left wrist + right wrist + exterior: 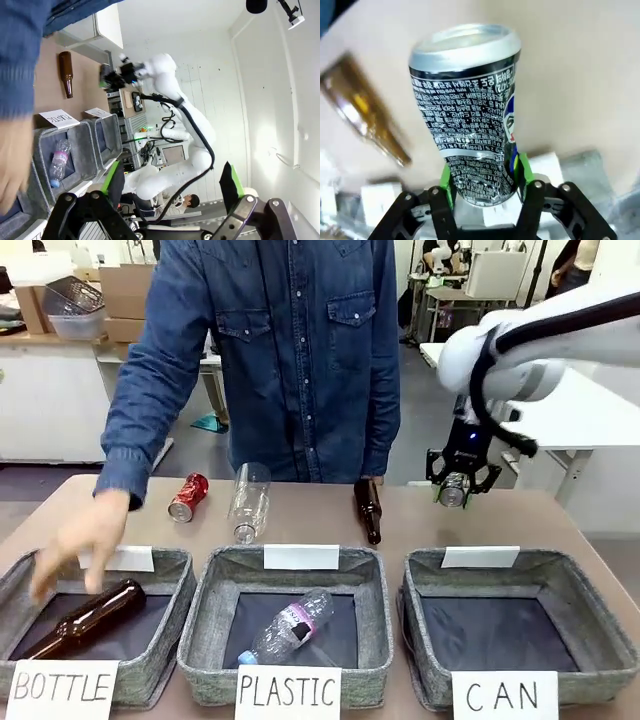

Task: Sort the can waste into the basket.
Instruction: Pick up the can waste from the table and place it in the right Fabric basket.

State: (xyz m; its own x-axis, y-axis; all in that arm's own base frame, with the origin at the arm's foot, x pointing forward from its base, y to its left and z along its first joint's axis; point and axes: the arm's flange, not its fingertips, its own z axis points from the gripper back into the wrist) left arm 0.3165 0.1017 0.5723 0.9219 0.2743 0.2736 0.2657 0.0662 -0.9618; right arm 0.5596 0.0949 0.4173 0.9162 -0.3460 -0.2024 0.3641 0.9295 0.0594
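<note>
Black can (467, 110) is clamped in the right pincer (462, 485) above the far right of the worktop (560, 520), ready for the CAN basket (598, 620); left pincer (172, 181) open, empty.

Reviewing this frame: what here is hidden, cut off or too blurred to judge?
Front view: the black can in the robot's right hand is tiny, markings unreadable there.
Front view: the person's hand is motion-blurred and covers part of a white card.
Right wrist view: a brown bottle is blurred and cut by the left edge.
Left wrist view: a blurred sleeve blocks part of the table.
</note>
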